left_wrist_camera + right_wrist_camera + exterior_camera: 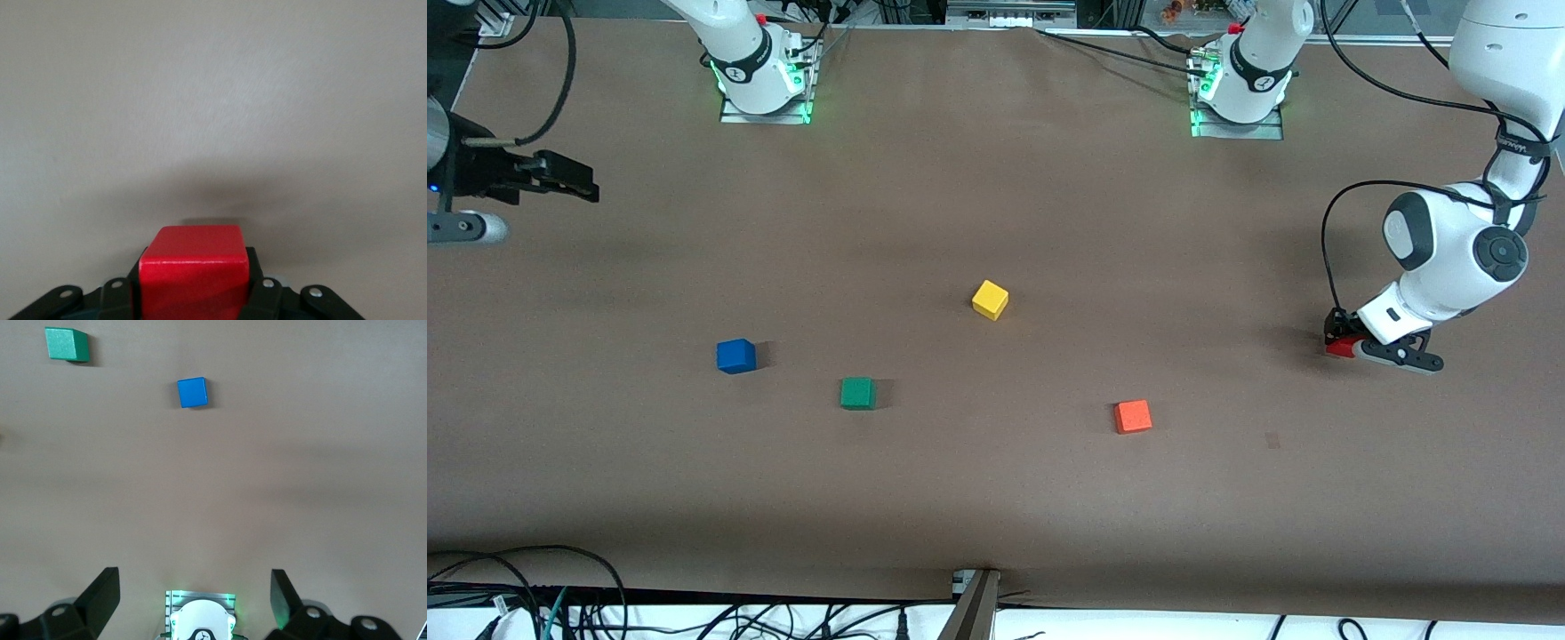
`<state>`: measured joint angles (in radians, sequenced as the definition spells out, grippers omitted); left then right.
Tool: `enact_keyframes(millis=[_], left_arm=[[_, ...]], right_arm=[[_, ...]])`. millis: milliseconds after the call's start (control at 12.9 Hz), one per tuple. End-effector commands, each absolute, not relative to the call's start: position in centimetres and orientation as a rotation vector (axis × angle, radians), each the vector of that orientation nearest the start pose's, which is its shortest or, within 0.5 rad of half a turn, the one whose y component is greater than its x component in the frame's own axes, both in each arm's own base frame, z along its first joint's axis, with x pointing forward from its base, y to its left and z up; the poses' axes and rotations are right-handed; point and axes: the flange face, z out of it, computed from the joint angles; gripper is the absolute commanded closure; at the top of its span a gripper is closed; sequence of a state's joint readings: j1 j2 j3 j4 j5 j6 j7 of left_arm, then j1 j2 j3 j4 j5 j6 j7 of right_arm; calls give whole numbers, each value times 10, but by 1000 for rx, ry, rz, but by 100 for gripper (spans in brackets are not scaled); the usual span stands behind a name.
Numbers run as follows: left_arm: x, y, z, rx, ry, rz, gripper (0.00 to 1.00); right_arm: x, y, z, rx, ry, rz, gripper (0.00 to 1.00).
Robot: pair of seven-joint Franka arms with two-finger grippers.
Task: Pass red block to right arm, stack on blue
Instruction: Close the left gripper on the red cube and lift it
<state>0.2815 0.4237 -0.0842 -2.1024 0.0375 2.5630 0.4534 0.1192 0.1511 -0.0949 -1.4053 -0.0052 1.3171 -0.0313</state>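
While the left pincer [1343, 345] clamps the red block [1339, 348] low at the left arm's end of the worktop [996, 498], the right pincer [560, 182] waits open, well apart; blue block [735, 356] sits toward the right arm's end, so handover must cross mid-worktop.

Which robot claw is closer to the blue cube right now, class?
Right. The right claw hangs open above the right arm's end of the table, the blue cube in its wrist view. The left claw sits at the left arm's end, around the red block.
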Motion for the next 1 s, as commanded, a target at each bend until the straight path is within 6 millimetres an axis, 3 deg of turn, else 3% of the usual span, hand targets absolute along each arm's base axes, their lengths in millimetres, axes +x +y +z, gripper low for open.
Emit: enact_keyframes(millis=[0, 386, 618, 773, 927], left_arm=[[588, 109, 233, -3101, 551, -79, 98], [601, 55, 237, -3237, 755, -210, 95], [605, 22, 217, -3362, 941, -364, 95], [617, -10, 212, -3447, 1136, -488, 95], [627, -39, 222, -3434, 1350, -619, 95]], right_arm=[[574, 21, 596, -3114, -107, 381, 0], [591, 37, 559, -2978, -117, 453, 0], [599, 48, 537, -2878, -114, 494, 0], [608, 61, 515, -2756, -108, 529, 0], [617, 73, 491, -2639, -94, 562, 0]])
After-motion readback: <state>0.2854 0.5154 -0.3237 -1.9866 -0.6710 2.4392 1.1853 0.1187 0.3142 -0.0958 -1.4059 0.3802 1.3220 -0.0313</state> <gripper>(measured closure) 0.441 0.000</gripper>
